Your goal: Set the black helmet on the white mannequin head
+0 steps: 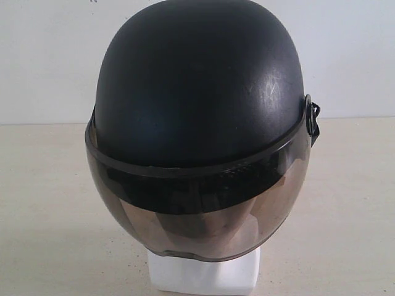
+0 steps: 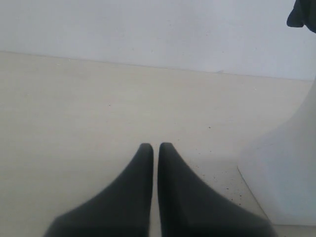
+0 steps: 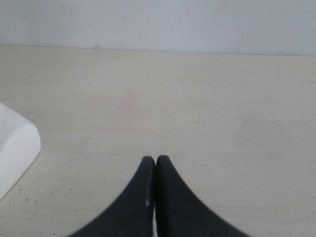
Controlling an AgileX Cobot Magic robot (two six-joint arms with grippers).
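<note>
Helmet (image 1: 197, 92) sits on head (image 1: 203, 277), slightly crooked. Left gripper (image 2: 155, 145) and right gripper (image 3: 155, 159) both pinched closed, empty, low near head. Risk: a gripper nudging head could tip helmet off.

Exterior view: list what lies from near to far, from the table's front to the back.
Table → white mannequin head, with the black helmet sitting on it, counted as one stop → white wall.
</note>
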